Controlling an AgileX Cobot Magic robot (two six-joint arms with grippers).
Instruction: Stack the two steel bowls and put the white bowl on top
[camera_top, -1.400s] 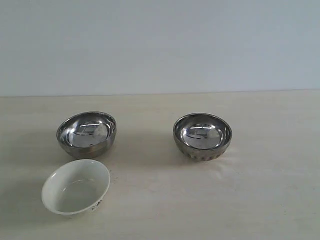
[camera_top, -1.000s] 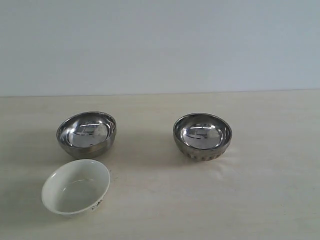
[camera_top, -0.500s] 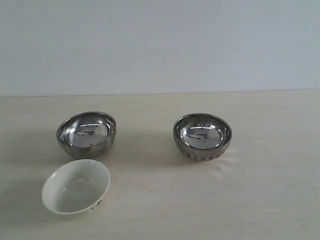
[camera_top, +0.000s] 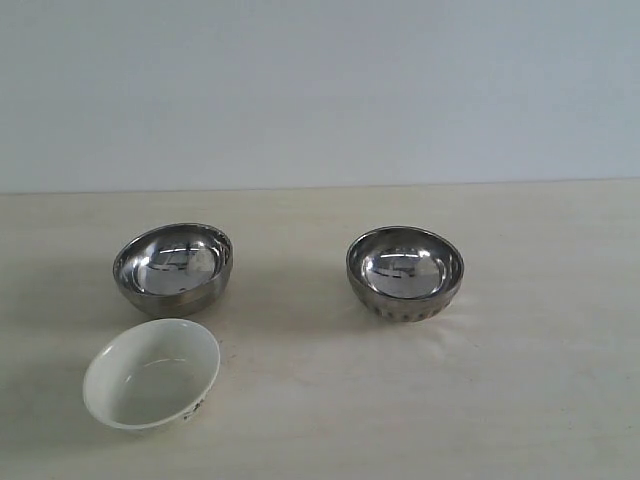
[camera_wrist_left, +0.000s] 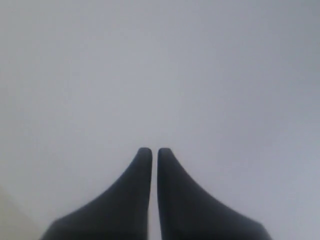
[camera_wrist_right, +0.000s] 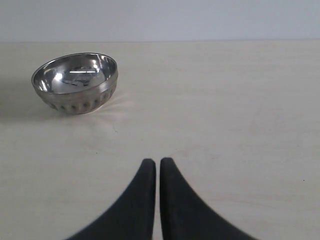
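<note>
A smooth steel bowl (camera_top: 173, 268) stands upright at the left of the table. The ribbed steel bowl (camera_top: 405, 272) (camera_wrist_right: 76, 83) stands apart from it at the middle right. A white bowl (camera_top: 152, 374) with a small dark pattern sits in front of the smooth one, tipped slightly. Neither arm shows in the exterior view. My left gripper (camera_wrist_left: 151, 151) is shut, holds nothing, and faces a blank grey wall. My right gripper (camera_wrist_right: 158, 162) is shut and empty, well short of the ribbed bowl.
The pale wooden table (camera_top: 520, 380) runs back to a plain grey wall (camera_top: 320, 90). Bare tabletop lies between the two steel bowls and to the right of the ribbed one.
</note>
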